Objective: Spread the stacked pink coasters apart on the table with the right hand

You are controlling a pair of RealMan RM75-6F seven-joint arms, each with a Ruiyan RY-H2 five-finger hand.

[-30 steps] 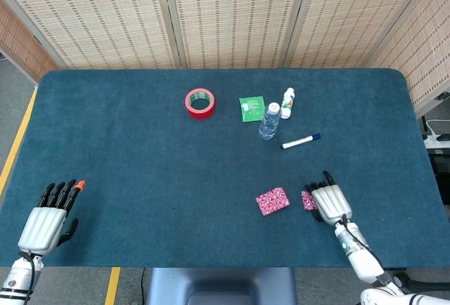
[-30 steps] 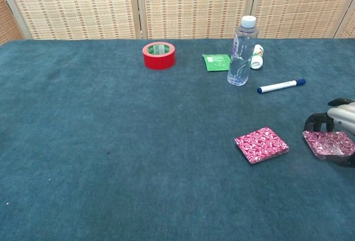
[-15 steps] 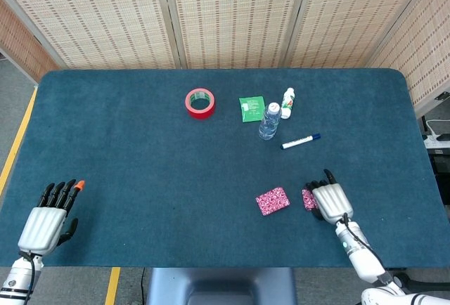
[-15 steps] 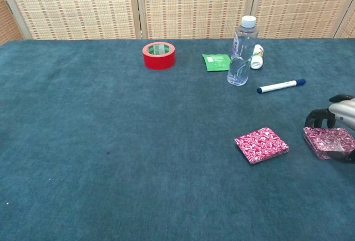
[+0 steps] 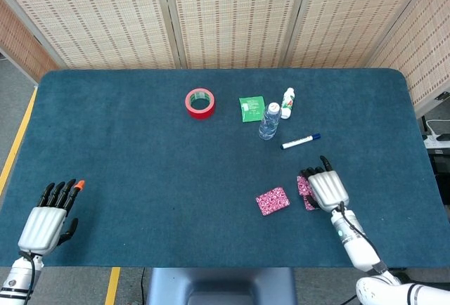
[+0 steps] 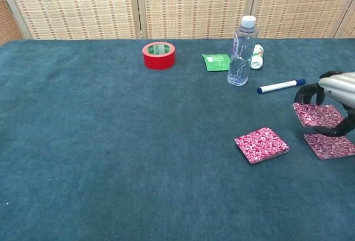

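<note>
One pink coaster (image 5: 272, 200) (image 6: 260, 144) lies flat by itself on the blue table (image 5: 140, 150). To its right, my right hand (image 5: 327, 189) (image 6: 333, 92) grips another pink coaster (image 6: 316, 114) (image 5: 304, 185) and holds it tilted just above the table. Under and in front of it, a third pink coaster (image 6: 330, 145) lies flat on the cloth. My left hand (image 5: 48, 221) rests at the table's near left corner, fingers straight, holding nothing.
At the back stand a red tape roll (image 5: 200, 102) (image 6: 159, 55), a green packet (image 5: 251, 107), a clear water bottle (image 5: 269, 121) (image 6: 242, 52), a small white bottle (image 5: 287, 102) and a marker pen (image 5: 301, 140) (image 6: 280, 86) just beyond my right hand.
My right hand has risen and moved away from the near edge with the top coaster, uncovering another coaster left lying on the table. The left hand stayed put.
</note>
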